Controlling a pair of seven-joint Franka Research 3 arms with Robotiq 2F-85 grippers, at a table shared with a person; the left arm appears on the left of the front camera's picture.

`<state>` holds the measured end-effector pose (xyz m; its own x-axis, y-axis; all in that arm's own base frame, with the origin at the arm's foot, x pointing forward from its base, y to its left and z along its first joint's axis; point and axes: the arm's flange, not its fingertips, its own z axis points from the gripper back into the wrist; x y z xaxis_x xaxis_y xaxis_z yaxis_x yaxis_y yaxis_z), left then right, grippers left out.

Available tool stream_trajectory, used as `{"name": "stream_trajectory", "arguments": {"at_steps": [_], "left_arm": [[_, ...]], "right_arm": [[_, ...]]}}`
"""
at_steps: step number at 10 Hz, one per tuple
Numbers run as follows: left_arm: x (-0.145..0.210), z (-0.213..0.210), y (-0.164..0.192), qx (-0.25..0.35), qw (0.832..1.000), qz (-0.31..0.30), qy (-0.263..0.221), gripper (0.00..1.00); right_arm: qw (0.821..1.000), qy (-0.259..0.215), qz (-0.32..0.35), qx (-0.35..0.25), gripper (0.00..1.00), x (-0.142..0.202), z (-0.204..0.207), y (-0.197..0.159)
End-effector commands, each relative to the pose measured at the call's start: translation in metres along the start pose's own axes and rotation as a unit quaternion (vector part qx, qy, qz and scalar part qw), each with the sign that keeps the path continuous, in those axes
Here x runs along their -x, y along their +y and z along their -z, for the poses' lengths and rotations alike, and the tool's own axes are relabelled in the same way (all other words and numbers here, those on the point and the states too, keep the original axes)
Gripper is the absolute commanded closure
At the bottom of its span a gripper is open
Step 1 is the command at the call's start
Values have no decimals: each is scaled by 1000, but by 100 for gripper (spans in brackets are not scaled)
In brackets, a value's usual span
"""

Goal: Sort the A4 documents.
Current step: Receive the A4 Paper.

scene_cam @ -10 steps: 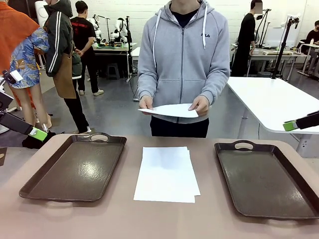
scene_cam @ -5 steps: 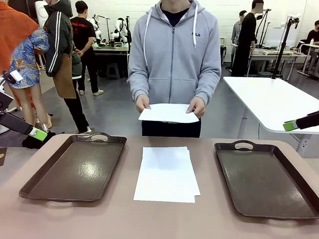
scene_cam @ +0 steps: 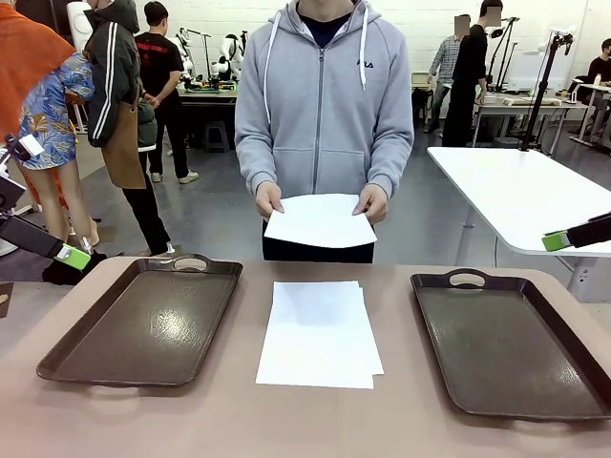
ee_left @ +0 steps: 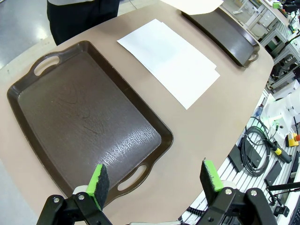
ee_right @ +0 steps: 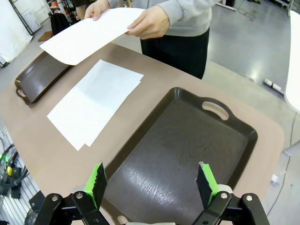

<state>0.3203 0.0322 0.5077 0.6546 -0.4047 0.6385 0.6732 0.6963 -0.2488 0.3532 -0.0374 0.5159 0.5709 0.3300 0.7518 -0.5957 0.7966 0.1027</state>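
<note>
A person at the far side holds one sheet up over the table edge. The other A4 documents lie in a small pile between the left tray and the right tray. The left gripper hangs over its tray with jaws wide, holding nothing, and so does the right gripper. I think it is best to pinch one paper edge softly, since paper bends and slips. The raised tray rims could catch a low sheet
</note>
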Motion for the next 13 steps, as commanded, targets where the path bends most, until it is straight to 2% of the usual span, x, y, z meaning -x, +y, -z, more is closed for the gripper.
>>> {"name": "stream_trajectory", "arguments": {"at_steps": [1, 13], "left_arm": [[1, -1, 1, 6, 1000, 6, -6, 0], [1, -1, 1, 6, 1000, 6, -6, 0]], "right_arm": [[1000, -1, -3, -8, 0, 1, -1, 0], [1000, -1, -3, -8, 0, 1, -1, 0]]}}
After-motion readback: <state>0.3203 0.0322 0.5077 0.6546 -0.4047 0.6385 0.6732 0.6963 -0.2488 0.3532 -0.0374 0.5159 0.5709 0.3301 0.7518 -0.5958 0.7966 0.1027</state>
